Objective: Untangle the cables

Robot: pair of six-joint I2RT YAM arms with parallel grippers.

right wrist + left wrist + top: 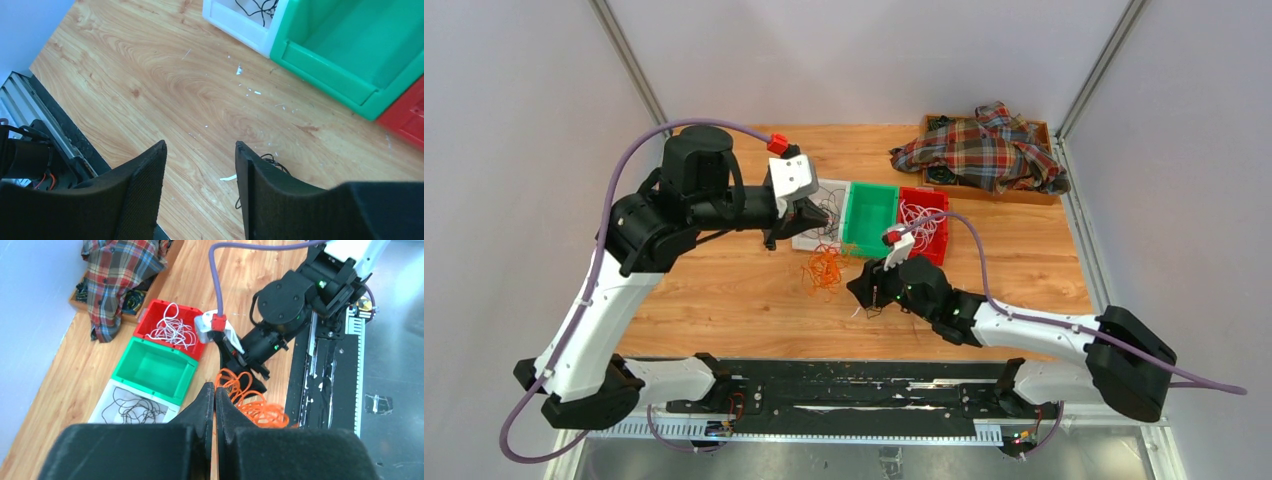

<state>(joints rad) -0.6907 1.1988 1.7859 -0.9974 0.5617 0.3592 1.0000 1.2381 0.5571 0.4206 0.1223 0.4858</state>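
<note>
A loose tangle of orange cables (826, 270) (252, 402) hangs from my left gripper in front of three bins. The white bin (807, 238) (100, 407) holds black cables (132, 410), the green bin (869, 218) (155, 367) (350, 45) holds nothing, and the red bin (938, 250) (155, 310) holds white cables (172, 330). My left gripper (807, 217) (215, 388) is shut on the orange cables, above the table beside the white bin. My right gripper (864, 290) (200, 147) hangs open low over bare wood, with a thin black cable (272, 161) just outside its right finger.
A plaid shirt (984, 150) lies over a wooden tray at the back right. A black rail (854, 385) runs along the table's near edge. A small white scrap (229, 177) lies on the wood by my right finger. Grey walls and metal posts close in the sides.
</note>
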